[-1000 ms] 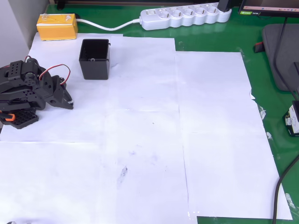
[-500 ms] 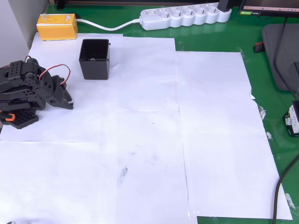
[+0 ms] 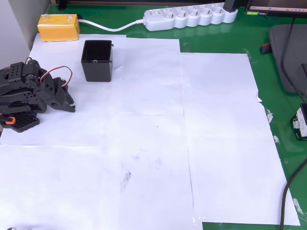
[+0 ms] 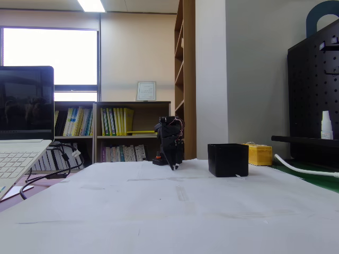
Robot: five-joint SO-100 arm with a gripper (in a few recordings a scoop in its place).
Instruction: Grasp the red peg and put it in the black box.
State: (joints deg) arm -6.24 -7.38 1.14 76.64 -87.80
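From where I sit, the arm is folded low at the left edge of the white paper in the overhead view, below and left of the black box. The claw points right, its tip down near the paper, well apart from the box. I cannot tell how far apart its fingers stand: from above they read as one dark wedge, and in the fixed view the claw is small and dark against the arm's body. I see nothing between them and nothing touching them but perhaps the paper.

The black box stands upright and open-topped on the paper, near the upper left corner of the sheets. I cannot make out the red peg on the paper, nor can I see the bottom of the box well enough to say what lies in it. A yellow box sits up and left of the black box on the green desk, and a white power strip lies to the box's upper right.
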